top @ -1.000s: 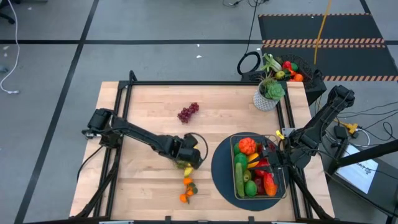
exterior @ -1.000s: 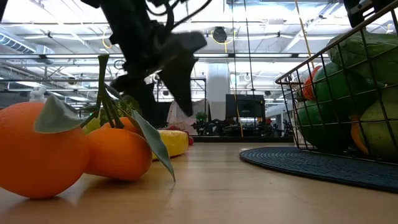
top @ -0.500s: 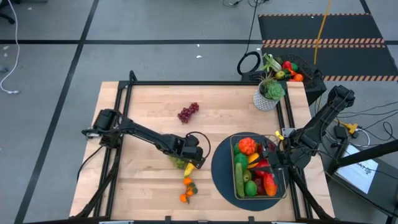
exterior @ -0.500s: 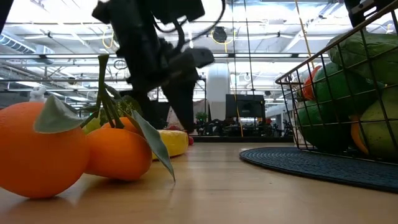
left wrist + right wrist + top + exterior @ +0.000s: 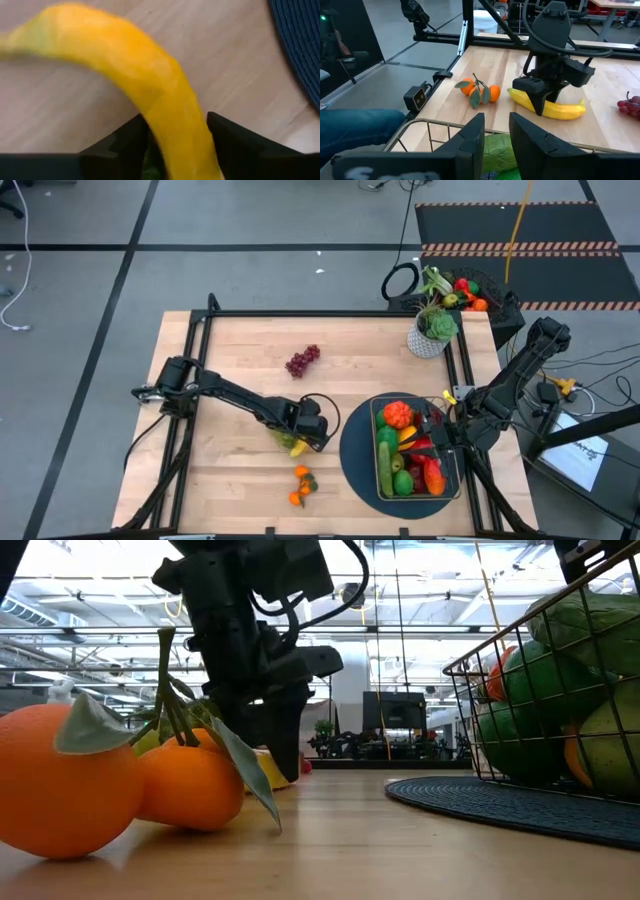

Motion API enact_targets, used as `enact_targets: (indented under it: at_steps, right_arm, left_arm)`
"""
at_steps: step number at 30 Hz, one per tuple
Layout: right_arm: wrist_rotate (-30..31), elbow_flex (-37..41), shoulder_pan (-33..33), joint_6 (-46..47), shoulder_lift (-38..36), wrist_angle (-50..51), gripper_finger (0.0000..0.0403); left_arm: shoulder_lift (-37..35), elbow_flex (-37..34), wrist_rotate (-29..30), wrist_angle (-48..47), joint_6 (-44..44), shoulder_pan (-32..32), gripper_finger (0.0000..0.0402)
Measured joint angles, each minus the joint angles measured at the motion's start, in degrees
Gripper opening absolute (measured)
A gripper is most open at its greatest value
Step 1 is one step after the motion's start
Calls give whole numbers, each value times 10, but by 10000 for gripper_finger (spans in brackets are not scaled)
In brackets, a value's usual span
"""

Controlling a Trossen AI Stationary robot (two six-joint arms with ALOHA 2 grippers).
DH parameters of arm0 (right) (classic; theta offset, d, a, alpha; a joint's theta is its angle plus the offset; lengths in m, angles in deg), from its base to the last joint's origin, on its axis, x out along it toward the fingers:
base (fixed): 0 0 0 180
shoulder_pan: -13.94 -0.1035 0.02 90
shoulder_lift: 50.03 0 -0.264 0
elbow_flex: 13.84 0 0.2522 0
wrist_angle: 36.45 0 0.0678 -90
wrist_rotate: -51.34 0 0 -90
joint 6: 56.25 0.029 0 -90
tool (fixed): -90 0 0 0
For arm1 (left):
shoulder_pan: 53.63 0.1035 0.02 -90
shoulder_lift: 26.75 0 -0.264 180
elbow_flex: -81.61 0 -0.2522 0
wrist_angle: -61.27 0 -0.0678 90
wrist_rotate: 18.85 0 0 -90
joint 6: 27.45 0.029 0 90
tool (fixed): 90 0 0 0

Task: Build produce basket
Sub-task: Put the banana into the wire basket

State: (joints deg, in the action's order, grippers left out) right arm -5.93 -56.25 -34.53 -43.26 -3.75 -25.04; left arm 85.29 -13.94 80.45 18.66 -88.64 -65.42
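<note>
At the centre of the high view, you have the left gripper [image 5: 303,437] down over the banana [image 5: 294,447], its fingers [image 5: 125,145] straddling the yellow fruit on either side. Whether they have closed into a firm grip you cannot tell; the banana lies on the wood. That straddle across the fruit's narrow width looks like the set-up for lifting it.

Just below, lower centre, the leafy oranges [image 5: 299,485] wait untouched, and the purple grapes [image 5: 302,360] lie well apart toward upper centre.

To the right, the basket [image 5: 456,476] sits on the dark round mat [image 5: 352,450], already crowded with red, green and orange produce. The right gripper [image 5: 442,432], fingers [image 5: 470,135] nearly closed and holding nothing, reaches in over the basket's right rim, above the produce and in the delivery path.
</note>
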Motion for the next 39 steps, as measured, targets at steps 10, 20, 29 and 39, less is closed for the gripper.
enact_targets:
  at_steps: [10, 20, 29, 39]
  right_arm:
    - [2, 0, 0, 3, 0, -2, 82]
    - [144, 0, 1, 92, 6, -26, 82]
    - [195, 0, 30, 76, 78, -195, 94]
    - [96, 0, 147, -53, 203, -437, 210]
  left_arm:
    - [-61, -1, 29, 29, 66, 5, 133]
    - [-142, 0, 93, 192, 233, -15, 145]
    - [-146, 0, 201, 351, 445, -51, 143]
    - [-146, 0, 372, 368, 578, -92, 143]
